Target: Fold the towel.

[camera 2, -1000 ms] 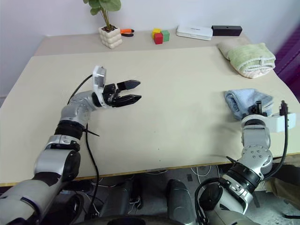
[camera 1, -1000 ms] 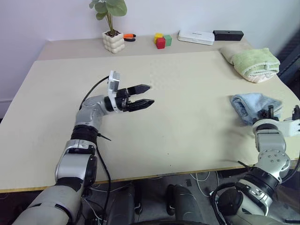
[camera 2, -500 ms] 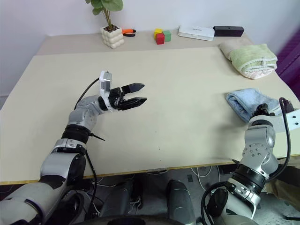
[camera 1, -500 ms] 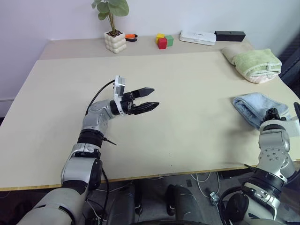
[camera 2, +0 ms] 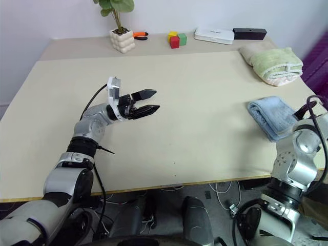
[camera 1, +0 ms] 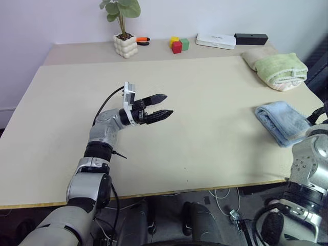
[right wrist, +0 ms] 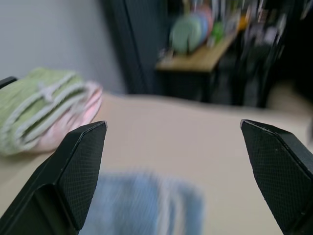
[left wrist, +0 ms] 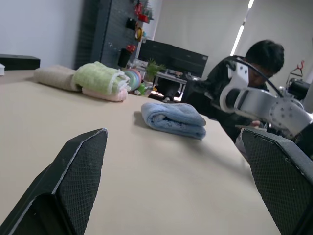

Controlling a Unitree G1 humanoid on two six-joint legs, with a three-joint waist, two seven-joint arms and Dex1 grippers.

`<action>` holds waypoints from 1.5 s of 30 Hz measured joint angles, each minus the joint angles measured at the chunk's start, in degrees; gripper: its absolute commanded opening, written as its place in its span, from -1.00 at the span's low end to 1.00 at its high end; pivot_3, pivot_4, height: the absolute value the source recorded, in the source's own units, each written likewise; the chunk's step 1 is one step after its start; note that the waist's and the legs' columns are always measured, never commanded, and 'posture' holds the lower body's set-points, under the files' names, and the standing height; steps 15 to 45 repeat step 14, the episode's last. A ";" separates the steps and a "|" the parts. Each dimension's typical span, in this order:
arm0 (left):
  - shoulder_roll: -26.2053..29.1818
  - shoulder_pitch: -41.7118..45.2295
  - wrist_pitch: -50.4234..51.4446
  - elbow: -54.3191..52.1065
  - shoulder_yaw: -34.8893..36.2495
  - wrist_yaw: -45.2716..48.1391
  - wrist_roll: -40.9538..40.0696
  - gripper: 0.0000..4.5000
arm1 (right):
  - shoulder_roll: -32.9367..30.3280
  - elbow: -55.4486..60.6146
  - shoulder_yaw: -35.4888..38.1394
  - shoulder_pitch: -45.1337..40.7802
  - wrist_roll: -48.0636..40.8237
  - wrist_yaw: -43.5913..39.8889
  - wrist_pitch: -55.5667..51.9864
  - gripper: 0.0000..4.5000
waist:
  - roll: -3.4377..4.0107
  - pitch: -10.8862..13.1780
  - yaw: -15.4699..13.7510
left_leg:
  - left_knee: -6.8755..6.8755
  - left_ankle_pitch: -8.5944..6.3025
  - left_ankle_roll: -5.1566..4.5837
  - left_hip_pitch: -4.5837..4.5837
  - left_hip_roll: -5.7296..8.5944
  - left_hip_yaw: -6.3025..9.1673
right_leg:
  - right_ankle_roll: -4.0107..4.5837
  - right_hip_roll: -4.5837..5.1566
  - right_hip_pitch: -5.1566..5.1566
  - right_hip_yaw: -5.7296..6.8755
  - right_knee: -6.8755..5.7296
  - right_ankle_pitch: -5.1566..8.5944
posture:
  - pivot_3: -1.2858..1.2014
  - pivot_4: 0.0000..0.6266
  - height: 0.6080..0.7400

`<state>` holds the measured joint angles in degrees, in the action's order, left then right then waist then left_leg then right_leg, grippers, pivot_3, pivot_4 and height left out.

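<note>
The towel [camera 1: 283,121] is light blue and lies folded into a flat bundle near the table's right edge; nothing holds it. My right gripper [right wrist: 172,123] is open and empty, raised above and to the right of the towel [right wrist: 146,210], off the table's edge. The right arm [camera 1: 310,154] shows at the right border of the eye views. My left gripper [camera 1: 163,104] hovers over the middle of the table [camera 1: 205,154], open and empty, pointing right toward the towel [left wrist: 173,119] from far off.
A folded green towel [camera 1: 279,69] and a beige rolled towel [camera 1: 254,55] lie at the back right corner. Along the back stand a potted plant [camera 1: 125,45], coloured blocks [camera 1: 177,44], a white box [camera 1: 216,40] and a black box [camera 1: 251,38]. A person [left wrist: 259,58] sits beyond the table's right side.
My right gripper has opened, let go of the towel and lifted up and off to the right. The towel stays folded on the table. The left gripper has held still.
</note>
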<state>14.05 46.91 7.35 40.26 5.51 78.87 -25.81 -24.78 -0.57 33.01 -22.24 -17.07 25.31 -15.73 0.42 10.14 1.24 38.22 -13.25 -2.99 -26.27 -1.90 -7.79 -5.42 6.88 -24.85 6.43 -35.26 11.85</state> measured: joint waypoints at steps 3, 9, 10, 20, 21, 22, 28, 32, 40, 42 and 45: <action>0.67 -0.29 1.25 -1.68 0.10 1.20 -1.08 1.00 | -1.43 0.10 -4.82 -3.20 2.09 -6.74 3.69 0.98 | 0.00 0.00 0.29 | -0.02 0.00 0.00 0.06 -0.02 -0.02 | 0.00 -0.05 0.01 -0.02 -0.02 0.00 | 0.03 -0.52 1.00; 5.70 -4.21 2.24 -5.09 0.82 3.40 -2.29 1.00 | -0.29 6.41 -21.78 -4.53 -11.94 -39.70 -1.00 0.98 | -0.01 0.01 0.81 | -0.06 0.00 -0.01 0.05 -0.09 0.04 | -0.01 -0.05 0.05 0.02 0.01 0.01 | 0.03 -0.52 1.00; 6.09 -4.66 2.24 -5.62 0.81 2.94 -2.22 1.00 | -2.90 10.12 -24.73 -1.60 -16.02 -47.22 -4.39 0.98 | -0.01 0.01 -0.01 | -0.05 -0.01 -0.02 -0.01 -0.06 0.05 | -0.04 -0.02 0.05 0.02 0.06 0.03 | 0.03 -0.52 1.00; 11.38 -8.24 2.53 -7.80 3.19 1.25 -2.22 1.00 | -12.64 19.37 -32.08 7.41 -26.01 -68.31 -14.34 0.98 | -0.09 0.04 -0.90 | 0.20 -0.21 -0.32 -0.10 0.08 0.08 | -0.03 0.17 0.13 0.03 0.18 0.02 | 0.03 -0.52 1.00; 11.38 -8.24 2.53 -7.80 3.19 1.25 -2.22 1.00 | -12.64 19.37 -32.08 7.41 -26.01 -68.31 -14.34 0.98 | -0.09 0.04 -0.90 | 0.20 -0.21 -0.32 -0.10 0.08 0.08 | -0.03 0.17 0.13 0.03 0.18 0.02 | 0.03 -0.52 1.00; 11.38 -8.24 2.53 -7.80 3.19 1.25 -2.22 1.00 | -12.64 19.37 -32.08 7.41 -26.01 -68.31 -14.34 0.98 | -0.09 0.04 -0.90 | 0.20 -0.21 -0.32 -0.10 0.08 0.08 | -0.03 0.17 0.13 0.03 0.18 0.02 | 0.03 -0.52 1.00; 11.38 -8.24 2.53 -7.80 3.19 1.25 -2.22 1.00 | -12.64 19.37 -32.08 7.41 -26.01 -68.31 -14.34 0.98 | -0.09 0.04 -0.90 | 0.20 -0.21 -0.32 -0.10 0.08 0.08 | -0.03 0.17 0.13 0.03 0.18 0.02 | 0.03 -0.52 1.00; 11.38 -8.24 2.53 -7.80 3.19 1.25 -2.22 1.00 | -12.64 19.37 -32.08 7.41 -26.01 -68.31 -14.34 0.98 | -0.09 0.04 -0.90 | 0.20 -0.21 -0.32 -0.10 0.08 0.08 | -0.03 0.17 0.13 0.03 0.18 0.02 | 0.03 -0.52 1.00; 11.38 -8.24 2.53 -7.80 3.19 1.25 -2.22 1.00 | -12.64 19.37 -32.08 7.41 -26.01 -68.31 -14.34 0.98 | -0.09 0.04 -0.90 | 0.20 -0.21 -0.32 -0.10 0.08 0.08 | -0.03 0.17 0.13 0.03 0.18 0.02 | 0.03 -0.52 1.00; 11.38 -8.24 2.53 -7.80 3.19 1.25 -2.22 1.00 | -12.64 19.37 -32.08 7.41 -26.01 -68.31 -14.34 0.98 | -0.09 0.04 -0.90 | 0.20 -0.21 -0.32 -0.10 0.08 0.08 | -0.03 0.17 0.13 0.03 0.18 0.02 | 0.03 -0.52 1.00; 11.38 -8.24 2.53 -7.80 3.19 1.25 -2.22 1.00 | -12.64 19.37 -32.08 7.41 -26.01 -68.31 -14.34 0.98 | -0.09 0.04 -0.90 | 0.20 -0.21 -0.32 -0.10 0.08 0.08 | -0.03 0.17 0.13 0.03 0.18 0.02 | 0.03 -0.52 1.00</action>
